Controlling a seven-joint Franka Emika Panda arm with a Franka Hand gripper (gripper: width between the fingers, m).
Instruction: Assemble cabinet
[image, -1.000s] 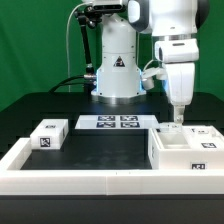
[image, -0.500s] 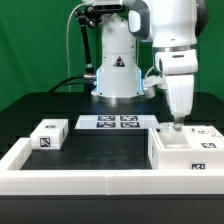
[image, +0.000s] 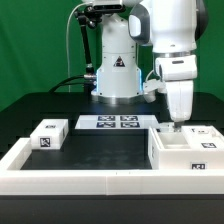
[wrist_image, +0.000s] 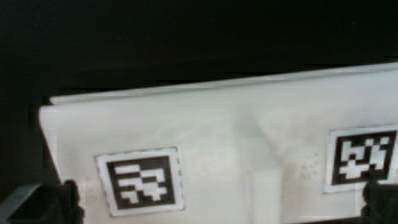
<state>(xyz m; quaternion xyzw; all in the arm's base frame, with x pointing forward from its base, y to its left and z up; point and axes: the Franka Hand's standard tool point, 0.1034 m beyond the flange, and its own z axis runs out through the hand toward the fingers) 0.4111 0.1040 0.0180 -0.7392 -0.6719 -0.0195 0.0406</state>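
Note:
The cabinet's large white box body (image: 185, 152) stands at the exterior view's right, with tags on its front. A small white tagged block (image: 48, 133) lies at the left, and another tagged white part (image: 205, 131) lies behind the box. My gripper (image: 176, 122) points down over the tagged white part behind the box. In the wrist view a white surface (wrist_image: 249, 130) with two tags fills the space under my gripper (wrist_image: 210, 212). The dark fingertips (wrist_image: 39, 205) stand wide apart at either side of it. The gripper is open and holds nothing.
The marker board (image: 118, 122) lies flat in front of the robot base. A long white rail (image: 80, 181) runs along the front and up the left side of the black table. The robot's pedestal (image: 116, 70) stands behind.
The gripper has sunk a little over the tagged white part behind the box. The parts have not moved.

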